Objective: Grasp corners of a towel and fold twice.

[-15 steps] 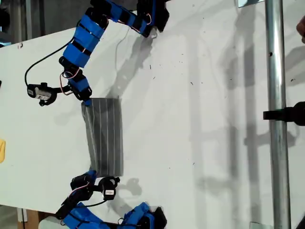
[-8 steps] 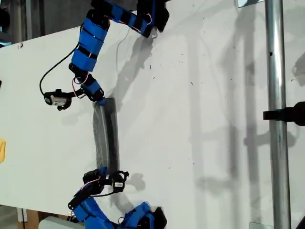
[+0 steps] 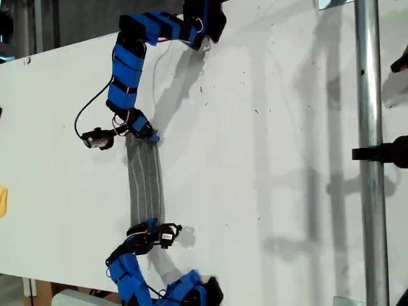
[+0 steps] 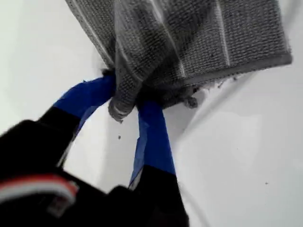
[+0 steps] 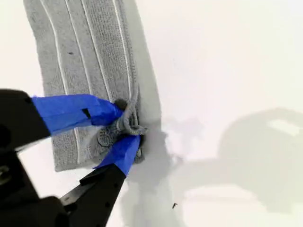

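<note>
The grey striped towel (image 3: 145, 182) lies as a narrow folded strip on the white table (image 3: 268, 159). My first gripper (image 3: 148, 136), on the arm coming from the exterior view's top, is opening on a bunched corner (image 4: 124, 97) of the towel (image 4: 199, 38). The blue-taped fingers (image 4: 151, 137) are parting around the cloth there. My second gripper (image 3: 152, 225), on the arm from the exterior view's bottom, is opening on a corner (image 5: 127, 124) at the other end of the towel (image 5: 80, 52). That gripper sits by the strip's open edge.
A small yellow object (image 3: 2, 201) sits at the exterior view's left edge. A metal pole (image 3: 370, 159) with a black clamp (image 3: 386, 153) runs down the exterior view's right side. The table's edge slants along the exterior view's upper left.
Both grippers have carried the towel's edge toward the exterior view's right, from its left edge across the cloth. The towel went from a wide rectangle to a narrow strip.
</note>
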